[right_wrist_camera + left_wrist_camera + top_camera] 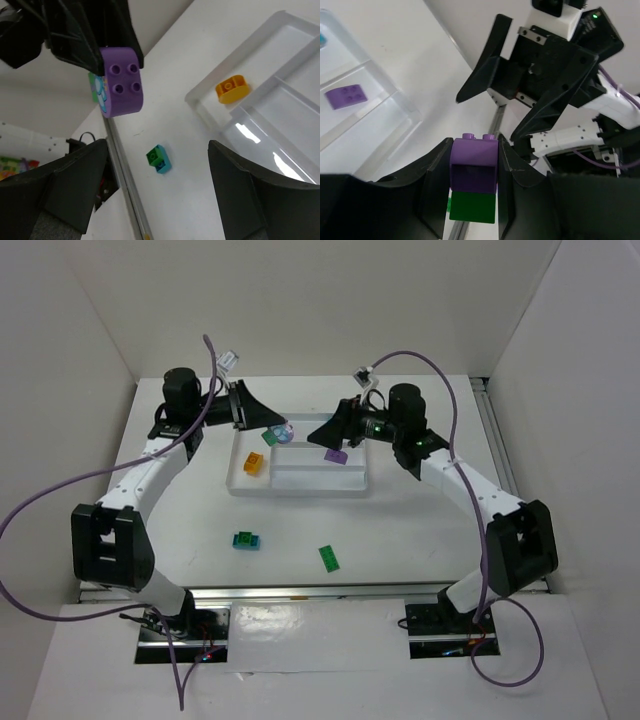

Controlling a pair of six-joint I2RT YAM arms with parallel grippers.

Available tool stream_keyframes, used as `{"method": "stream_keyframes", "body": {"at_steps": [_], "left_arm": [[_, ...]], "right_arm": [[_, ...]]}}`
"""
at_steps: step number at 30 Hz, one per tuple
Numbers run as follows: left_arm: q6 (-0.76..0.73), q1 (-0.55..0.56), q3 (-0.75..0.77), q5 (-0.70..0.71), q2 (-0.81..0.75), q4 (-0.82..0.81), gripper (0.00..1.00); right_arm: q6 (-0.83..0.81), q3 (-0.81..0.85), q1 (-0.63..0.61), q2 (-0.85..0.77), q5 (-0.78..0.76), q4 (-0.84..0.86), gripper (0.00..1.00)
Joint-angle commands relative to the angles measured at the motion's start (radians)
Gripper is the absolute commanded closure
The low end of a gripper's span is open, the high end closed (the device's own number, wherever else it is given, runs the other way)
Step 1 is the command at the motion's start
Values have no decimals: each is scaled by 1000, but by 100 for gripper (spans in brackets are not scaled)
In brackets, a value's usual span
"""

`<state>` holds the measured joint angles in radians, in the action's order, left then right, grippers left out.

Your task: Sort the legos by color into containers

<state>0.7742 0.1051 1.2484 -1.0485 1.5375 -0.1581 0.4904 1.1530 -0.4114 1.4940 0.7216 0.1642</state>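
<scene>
tray point(300, 493): first brick point(253, 465) in left section, second brick point(335, 455) in narrow section; third brick point(246, 540), fourth brick point(329, 558) on table point(420, 540) before it.

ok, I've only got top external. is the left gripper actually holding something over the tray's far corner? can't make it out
Observer: Yes. The left wrist view shows a purple brick clamped in the left gripper.
Operator: single piece?
Observer: No. A green brick sits right against it, on the palm side.
Operator: and the right gripper?
Observer: The right wrist view shows the right gripper open, with nothing between its fingers.
</scene>
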Motion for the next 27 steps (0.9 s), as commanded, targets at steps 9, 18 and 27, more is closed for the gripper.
{"method": "stream_keyframes", "body": {"at_steps": [9, 18, 27], "left_arm": [[135, 11, -15, -142, 32, -238, 100], [112, 11, -14, -142, 32, -218, 100], [103, 21, -32, -142, 23, -228, 100]], "right_arm": [[100, 77, -47, 78, 208, 219, 13], [243, 68, -76, 152, 222, 420, 22], [315, 105, -86, 192, 222, 524, 38]]}}
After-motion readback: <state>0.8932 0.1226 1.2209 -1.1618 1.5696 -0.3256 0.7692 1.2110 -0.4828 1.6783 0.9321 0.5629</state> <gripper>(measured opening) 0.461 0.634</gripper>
